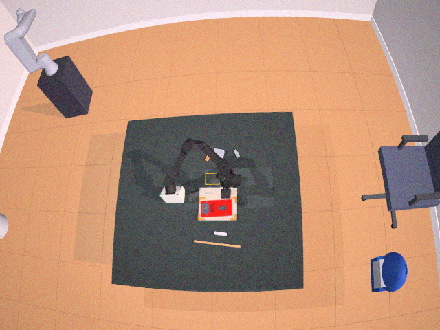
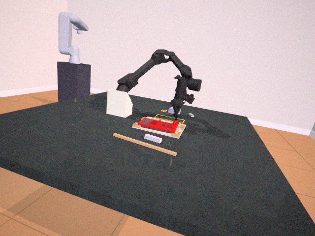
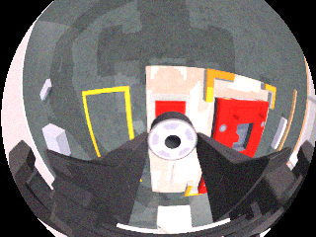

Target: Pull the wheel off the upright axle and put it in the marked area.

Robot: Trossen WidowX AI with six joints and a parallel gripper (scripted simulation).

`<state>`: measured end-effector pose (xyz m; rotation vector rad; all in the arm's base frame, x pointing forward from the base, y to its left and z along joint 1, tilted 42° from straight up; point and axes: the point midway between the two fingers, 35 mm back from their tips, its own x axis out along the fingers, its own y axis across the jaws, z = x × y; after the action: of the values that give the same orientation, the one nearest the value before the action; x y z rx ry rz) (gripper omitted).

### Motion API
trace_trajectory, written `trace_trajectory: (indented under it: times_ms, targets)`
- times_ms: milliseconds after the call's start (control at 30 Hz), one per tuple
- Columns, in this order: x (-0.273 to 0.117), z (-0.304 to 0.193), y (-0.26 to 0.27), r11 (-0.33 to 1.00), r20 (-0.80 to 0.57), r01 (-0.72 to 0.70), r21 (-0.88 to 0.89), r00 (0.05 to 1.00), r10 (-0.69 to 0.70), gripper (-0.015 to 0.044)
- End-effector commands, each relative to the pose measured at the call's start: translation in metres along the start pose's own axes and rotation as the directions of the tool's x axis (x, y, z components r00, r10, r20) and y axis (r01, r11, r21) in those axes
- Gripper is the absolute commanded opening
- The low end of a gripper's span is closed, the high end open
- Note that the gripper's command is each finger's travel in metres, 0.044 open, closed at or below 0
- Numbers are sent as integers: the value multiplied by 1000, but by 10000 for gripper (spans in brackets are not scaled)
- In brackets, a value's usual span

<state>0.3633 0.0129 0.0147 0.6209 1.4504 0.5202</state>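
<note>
My hand [image 1: 225, 197] [image 2: 175, 118] [image 3: 172, 137] is clamped on the wheel [image 3: 173, 139], one fingertip each side, w/ the pale board [image 1: 217, 190] [image 2: 181, 132] [image 3: 168, 185] below it; can't tell if the wheel's off the axle. Yellow outline [image 1: 212, 172] [image 2: 170, 116] [image 3: 106, 90] is on the surface [image 1: 210, 266] [image 2: 152, 183] [image 3: 197, 20] near my hand, just beside the board; the red unit [image 1: 216, 207] [image 2: 157, 125] [image 3: 247, 106] sits on the board, also nr my hand.
</note>
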Motion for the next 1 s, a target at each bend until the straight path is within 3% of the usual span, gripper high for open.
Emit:
trace_trajectory:
  times_ms: [0,967]
  targets:
    - [-4,1,0,1000,5,3,-5,1000,-3,0]
    - [-16,1,-1,1000,8,3,-4,1000,-3,0]
